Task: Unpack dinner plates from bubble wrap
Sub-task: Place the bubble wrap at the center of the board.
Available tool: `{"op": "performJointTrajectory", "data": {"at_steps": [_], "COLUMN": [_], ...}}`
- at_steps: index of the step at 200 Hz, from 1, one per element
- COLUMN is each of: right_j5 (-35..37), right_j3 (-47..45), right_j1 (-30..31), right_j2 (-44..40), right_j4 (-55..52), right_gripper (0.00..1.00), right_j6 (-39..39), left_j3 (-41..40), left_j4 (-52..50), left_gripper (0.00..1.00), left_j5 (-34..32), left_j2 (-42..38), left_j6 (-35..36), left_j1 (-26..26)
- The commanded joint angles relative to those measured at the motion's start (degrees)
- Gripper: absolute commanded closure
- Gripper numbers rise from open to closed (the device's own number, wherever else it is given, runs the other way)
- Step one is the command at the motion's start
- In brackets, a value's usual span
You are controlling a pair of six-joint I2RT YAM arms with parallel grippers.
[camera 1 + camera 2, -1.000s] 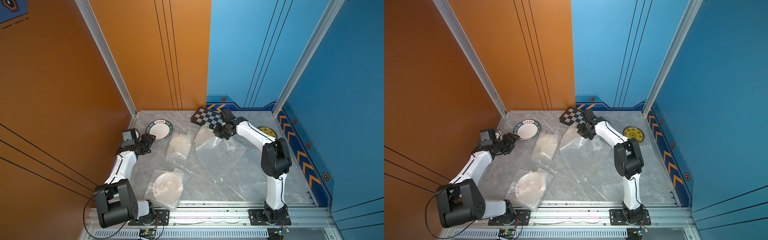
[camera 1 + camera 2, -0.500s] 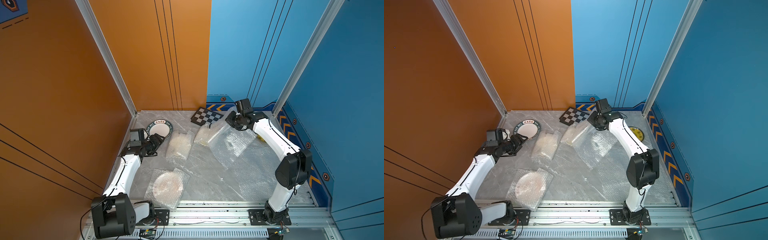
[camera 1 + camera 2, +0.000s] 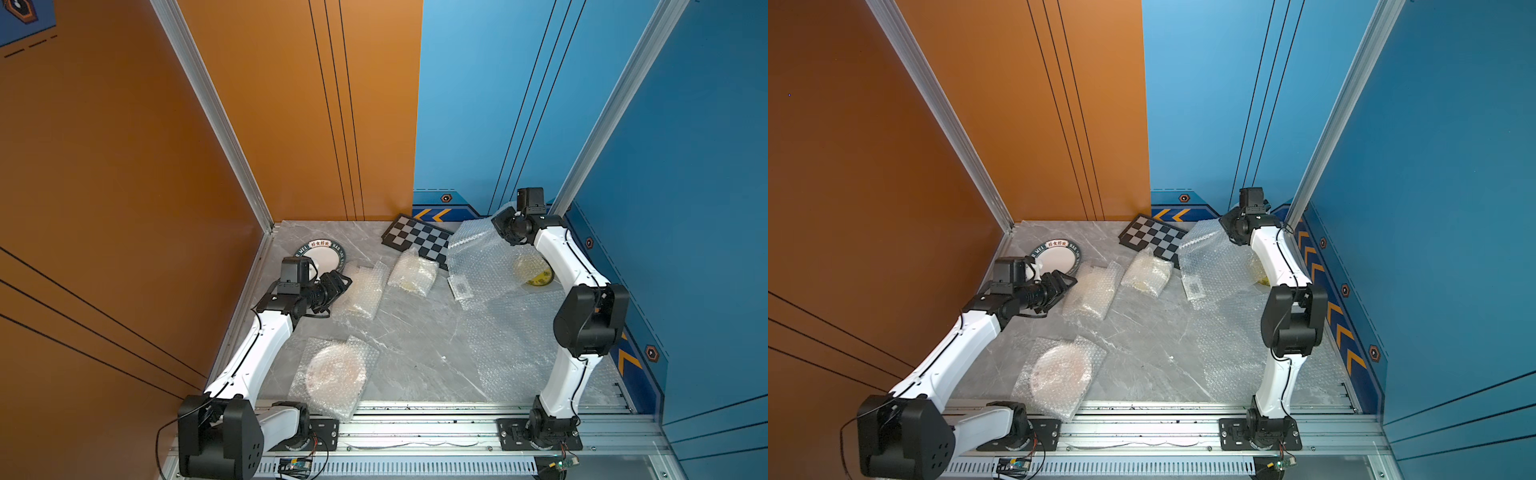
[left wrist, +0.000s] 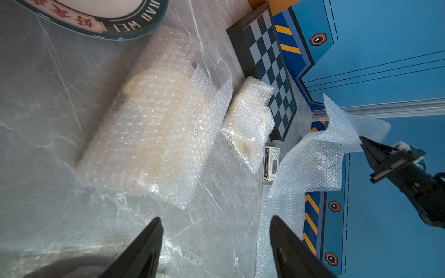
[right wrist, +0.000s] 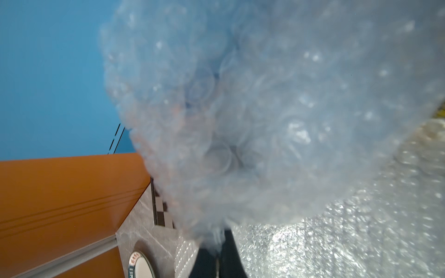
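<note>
My right gripper [image 3: 500, 227] is raised at the far right corner, shut on a corner of a loose bubble wrap sheet [image 3: 482, 257] that drapes down to the table. The sheet fills the right wrist view [image 5: 265, 108] above the closed fingertips [image 5: 224, 238]. A yellow dinner plate [image 3: 534, 272] shows through it. My left gripper [image 3: 345, 282] is open and empty [image 4: 215, 223], just short of a wrapped plate [image 3: 359, 291]. A bare white plate with a green lettered rim [image 3: 322, 255] lies behind it. Two more wrapped plates [image 3: 411, 272] [image 3: 334, 370] lie on the table.
A black-and-grey checkerboard [image 3: 419, 239] lies at the back wall. A small white card box [image 3: 459, 286] sits by the hanging sheet. Another flat sheet of bubble wrap [image 3: 519, 353] covers the table at the front right. Orange and blue walls close in three sides.
My right arm has swung from the middle to the far right corner, carrying the bubble wrap over the yellow plate. My left gripper has moved right toward the wrapped plate.
</note>
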Motion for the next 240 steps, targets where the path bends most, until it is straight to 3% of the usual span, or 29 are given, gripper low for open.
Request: {"op": "performJointTrajectory", "data": {"at_steps": [1,47,68,112,127,142,190,222,240], "right_j5": [-6.1,-13.3,-14.5,-15.6,-15.6,-14.0,-3.3,-2.1,-5.1], "right_j3": [8.6,35.1,41.2,41.4,40.6,35.8,18.9,5.6,1.3], "right_j1": [-1.5,-2.1,-1.5,-0.3,-0.4,-0.7,-1.5,-2.0,-1.4], "right_j2": [9.1,29.2,35.1,37.6,35.6,30.3,10.1,-4.0,-9.4], "right_j4": [5.6,5.9,6.6,9.4,9.3,9.3,-7.0,-9.8,-9.8], "right_gripper": [0.97,0.95,0.91,0.37,0.27,0.24,0.22,0.22,0.22], "right_j6": [3.3,7.6,10.6,10.1,8.6,6.5,-1.3,-6.6,-9.4], "left_j3": [0.0,1.6,3.2,6.9,7.5,7.8,7.5,7.4,7.4], "left_j4": [-2.0,-2.4,-2.5,-3.4,-3.6,-3.7,-3.7,-3.7,-3.6], "left_gripper": [0.28,0.28,0.28,0.27,0.27,0.27,0.27,0.25,0.25], "left_j5": [-0.6,-2.0,-2.7,-3.8,-4.1,-4.4,-5.4,-5.1,-4.6], "left_j2": [-1.1,1.9,4.1,8.0,8.5,8.3,7.3,6.9,7.2], "left_j6": [0.6,0.2,0.4,0.4,0.5,0.4,0.2,0.4,0.7], "left_j1": [-1.3,-2.9,-3.9,-6.5,-7.3,-8.0,-9.9,-11.3,-12.0]}}
